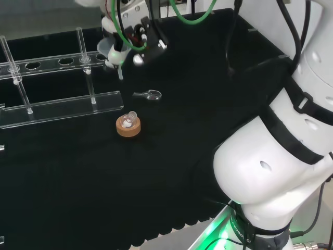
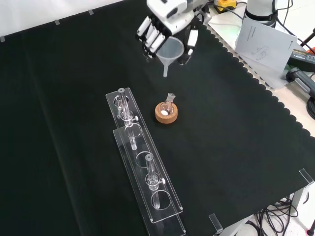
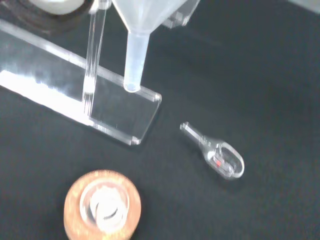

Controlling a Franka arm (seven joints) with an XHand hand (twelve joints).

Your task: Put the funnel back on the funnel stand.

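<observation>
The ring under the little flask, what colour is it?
The cork ring is light brown, like cork; the front view shows it best.

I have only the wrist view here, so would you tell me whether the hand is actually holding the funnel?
Observer: Yes. In the front view the hand has its fingers curled round the funnel, held spout down above the cloth.
Operator: Thank you. Is it over the funnel stand yet?
Observer: In the head view the funnel hangs by the right end of the funnel stand, near its last hole.
Operator: How many holes does the upper shelf have?
Observer: The front view shows four, all empty.
</observation>
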